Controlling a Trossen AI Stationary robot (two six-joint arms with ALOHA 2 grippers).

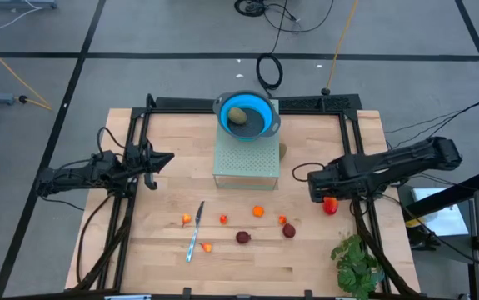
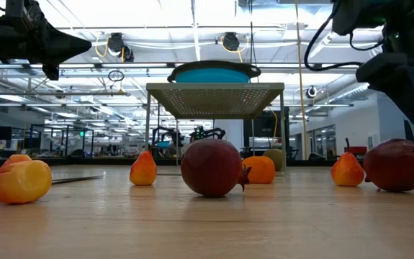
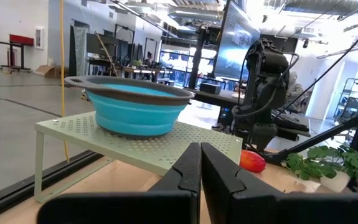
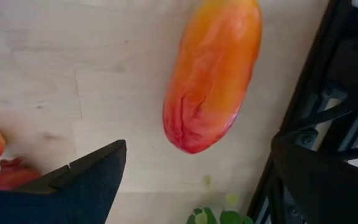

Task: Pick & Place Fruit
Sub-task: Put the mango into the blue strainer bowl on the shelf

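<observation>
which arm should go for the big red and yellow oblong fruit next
The right. Its open right gripper hangs directly over the oblong fruit, while the shut left gripper waits across the table.

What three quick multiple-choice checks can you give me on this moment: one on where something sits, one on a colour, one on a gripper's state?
1. Where is the olive-brown oval fruit?
A. On the wood beside the knife
B. Inside the bowl on the perforated stand
C. Under the plant

2. What colour is that bowl?
A. Blue
B. White
C. Yellow

3. How do the right gripper jaws stand?
A. Shut on a maroon ball
B. Shut and empty
C. Open above the red-orange-yellow oblong fruit

Answers:
1 B, the high view shows the oval lying in the bowl on the stand.
2 A, its wall is blue in the high and left wrist views.
3 C, the right wrist view shows the jaws wide apart with the oblong on the table beyond them.
</observation>
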